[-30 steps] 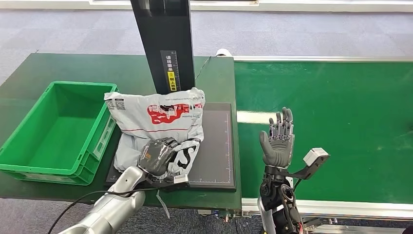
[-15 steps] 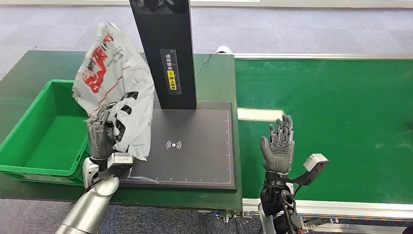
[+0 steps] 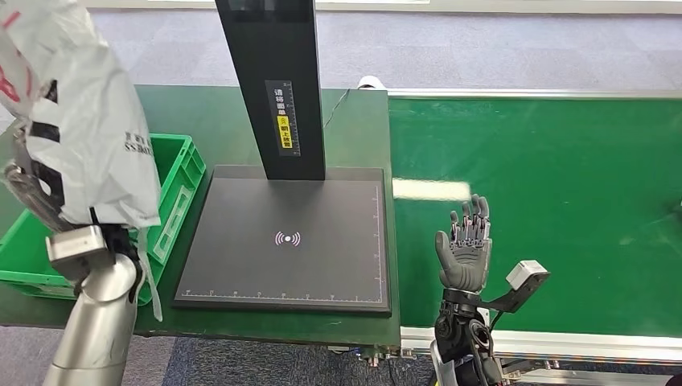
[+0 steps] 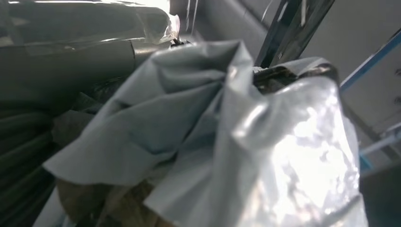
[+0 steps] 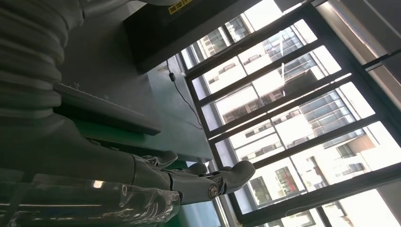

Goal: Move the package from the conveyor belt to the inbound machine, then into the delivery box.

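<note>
At the far left of the head view, the left hand (image 3: 32,189) holds the package (image 3: 76,121) raised high above the green delivery box (image 3: 173,197), its fingers mostly hidden behind the bag. The package is a soft white plastic mailer, crumpled and creased, with black print down its left side and a trace of red at its upper left; its loose lower end hangs down over the box's middle and right wall. In the left wrist view the package (image 4: 227,142) is bunched, glossy film pressed close to the camera. To the right lies the inbound machine (image 3: 289,241), a flat black pad with a white signal mark, below a black post (image 3: 273,80). Further right, the right hand (image 3: 465,253) stands upright over the green conveyor belt (image 3: 563,177), fingers extended and apart, holding nothing.
</note>
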You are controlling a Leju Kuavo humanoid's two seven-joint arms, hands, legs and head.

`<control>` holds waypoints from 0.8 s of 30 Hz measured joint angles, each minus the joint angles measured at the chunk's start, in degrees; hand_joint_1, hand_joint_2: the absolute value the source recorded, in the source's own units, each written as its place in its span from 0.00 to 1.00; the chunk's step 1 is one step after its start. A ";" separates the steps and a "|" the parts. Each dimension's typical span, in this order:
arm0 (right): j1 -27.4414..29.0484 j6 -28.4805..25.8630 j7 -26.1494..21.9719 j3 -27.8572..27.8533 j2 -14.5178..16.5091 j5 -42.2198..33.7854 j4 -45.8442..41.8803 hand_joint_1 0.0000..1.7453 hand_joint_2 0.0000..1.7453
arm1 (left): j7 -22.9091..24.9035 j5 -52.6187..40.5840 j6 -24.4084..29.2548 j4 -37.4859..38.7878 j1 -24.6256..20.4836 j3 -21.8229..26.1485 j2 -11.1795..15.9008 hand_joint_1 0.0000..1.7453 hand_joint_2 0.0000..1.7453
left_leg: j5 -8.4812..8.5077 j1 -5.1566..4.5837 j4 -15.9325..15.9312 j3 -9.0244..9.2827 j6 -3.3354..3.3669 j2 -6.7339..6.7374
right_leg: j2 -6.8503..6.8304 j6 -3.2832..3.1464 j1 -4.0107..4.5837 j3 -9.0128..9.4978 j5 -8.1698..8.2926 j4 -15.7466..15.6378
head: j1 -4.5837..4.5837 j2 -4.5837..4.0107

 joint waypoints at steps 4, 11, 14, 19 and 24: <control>-0.21 0.10 -0.01 -0.02 0.11 0.43 0.00 0.00 1.00 | 4.94 -8.83 0.26 6.60 -8.57 2.10 1.86 1.00 1.00 | 0.04 0.01 0.01 0.01 -0.01 0.00 | -0.01 -0.01 0.01 0.00 0.04 0.01 | -0.01 0.00; -0.91 0.89 0.00 0.45 0.49 0.62 0.03 0.00 1.00 | 18.71 -29.55 -1.24 31.84 -27.72 2.05 4.99 1.00 1.00 | 0.11 0.02 0.02 -0.01 -0.05 0.03 | 0.01 -0.06 0.02 -0.05 0.10 0.04 | -0.03 0.00; -1.05 1.22 -0.01 0.68 0.56 0.71 0.05 0.00 1.00 | 24.69 -35.90 -4.51 41.54 -33.38 1.04 5.26 1.00 1.00 | 0.12 0.02 0.02 -0.05 -0.05 0.03 | 0.01 -0.06 0.02 -0.09 0.10 0.04 | 0.01 0.00; -1.50 1.19 0.00 0.92 0.61 1.22 0.06 0.00 1.00 | 32.04 -43.92 -13.13 54.14 -38.02 -2.13 5.54 1.00 1.00 | 0.11 0.01 0.02 -0.11 -0.05 0.13 | 0.10 -0.06 0.01 -0.15 0.10 0.04 | 0.03 0.00; -1.40 0.54 0.01 0.93 0.60 1.27 0.03 0.00 1.00 | 32.16 -45.17 -14.62 59.96 -37.41 -2.77 5.79 1.00 1.00 | 0.10 0.01 0.02 -0.17 -0.06 0.17 | 0.15 -0.06 0.01 -0.23 0.10 0.04 | 0.02 0.00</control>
